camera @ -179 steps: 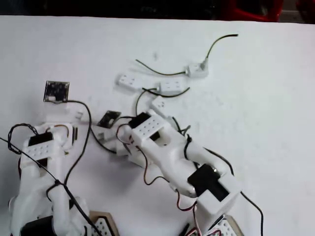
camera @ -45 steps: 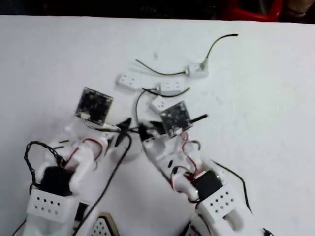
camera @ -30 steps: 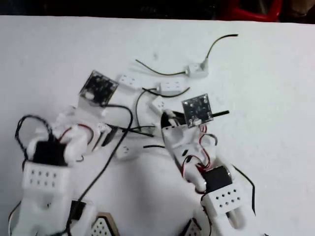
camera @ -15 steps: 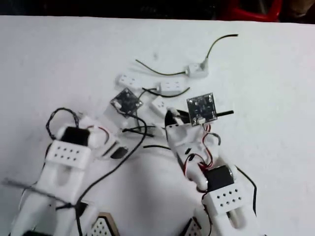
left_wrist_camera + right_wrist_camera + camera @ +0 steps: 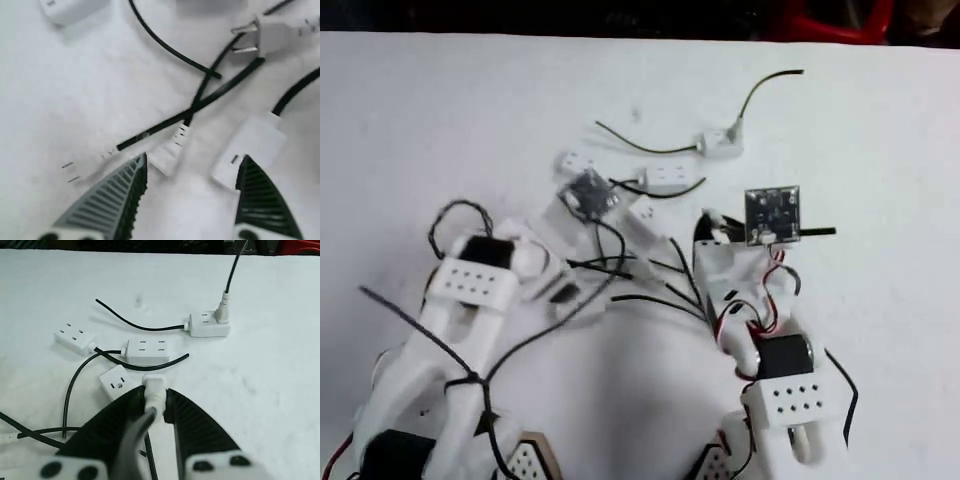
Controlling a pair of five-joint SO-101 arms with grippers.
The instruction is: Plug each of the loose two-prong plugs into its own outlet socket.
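White plastic everywhere. From above, the double socket [image 5: 667, 177] lies mid-bench [image 5: 440, 100], and I place everything from it. Beyond it to the right sits the far socket [image 5: 718, 143], already filled. Close on its left is the strip [image 5: 572, 160], and just on my side of it the single socket [image 5: 640, 214]. My left arm [image 5: 470, 290] and right arm [image 5: 760, 330] both come in from the near side, over a tangle of black cords [image 5: 640, 300].

At my left wrist, the left fingers [image 5: 194, 162] stand wide apart and hold nothing. A loose plug [image 5: 165, 156] lies on the bench between them, just beside one tip, on my side of the double socket. A pronged plug [image 5: 272, 34] lies farther out, its two bare pins showing.

At my right wrist, the right fingers [image 5: 154, 399] are closed on the held plug [image 5: 155, 384], pinching its sides. Its nose points toward the double socket and the single socket is just beside it. I cannot see its prongs.

I judge these plugs light, hard and smooth, so the best hold is on the broad flat sides, behind the prongs, with the pins left clear. The cords look springy and will probably tug a plug off line. The sockets lie loose and seem light. One will likely slide when pushed, so it wants bracing from the side opposite the plug.
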